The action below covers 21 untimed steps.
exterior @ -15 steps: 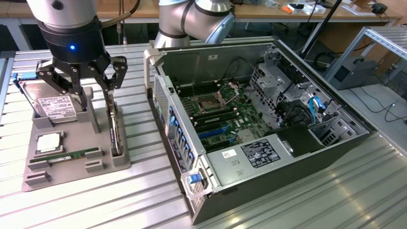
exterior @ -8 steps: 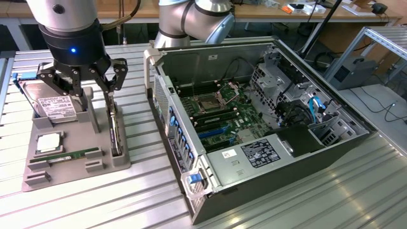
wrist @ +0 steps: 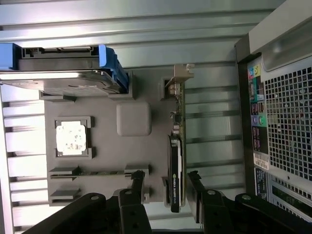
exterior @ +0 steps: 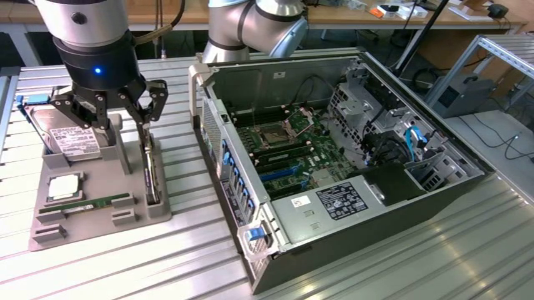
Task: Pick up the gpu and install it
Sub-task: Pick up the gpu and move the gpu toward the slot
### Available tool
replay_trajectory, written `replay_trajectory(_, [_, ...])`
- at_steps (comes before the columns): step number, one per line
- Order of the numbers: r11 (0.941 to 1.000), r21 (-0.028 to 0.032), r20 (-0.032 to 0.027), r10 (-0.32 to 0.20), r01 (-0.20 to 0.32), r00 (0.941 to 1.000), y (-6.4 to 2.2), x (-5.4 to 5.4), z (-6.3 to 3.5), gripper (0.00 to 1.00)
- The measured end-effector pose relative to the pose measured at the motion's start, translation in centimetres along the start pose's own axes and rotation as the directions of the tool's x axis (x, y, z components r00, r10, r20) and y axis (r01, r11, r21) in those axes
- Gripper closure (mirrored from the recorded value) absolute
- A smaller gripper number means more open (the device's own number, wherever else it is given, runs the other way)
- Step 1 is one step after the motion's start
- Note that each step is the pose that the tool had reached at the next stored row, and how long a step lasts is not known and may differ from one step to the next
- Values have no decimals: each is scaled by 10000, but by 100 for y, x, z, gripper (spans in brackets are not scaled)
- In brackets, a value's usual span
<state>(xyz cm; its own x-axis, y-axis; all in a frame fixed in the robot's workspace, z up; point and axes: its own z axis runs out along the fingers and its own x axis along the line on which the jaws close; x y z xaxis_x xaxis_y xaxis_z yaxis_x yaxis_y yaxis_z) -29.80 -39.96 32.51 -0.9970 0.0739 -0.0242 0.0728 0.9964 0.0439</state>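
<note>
Arches over from the back, with the arm's silver-grey joints (exterior: 254, 25) bent toward the exterior view's left. Ends in a vertical wrist (exterior: 84, 22), aimed straight down at the tabletop. Carries a black gripper (exterior: 125, 128) with a small blue light (exterior: 97, 70) lit on its body. Stands spread wide, the two fingers (exterior: 150, 103) well apart, black linkages splayed outward. From the wrist view, same gripper (wrist: 166, 185): both fingers (wrist: 138, 183) parted, clamped on nothing.
</note>
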Motion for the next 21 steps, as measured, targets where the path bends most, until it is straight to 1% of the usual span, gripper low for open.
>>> replay_trajectory(21, [10000,0,0,-1,1,10000,-7,3,152,52])
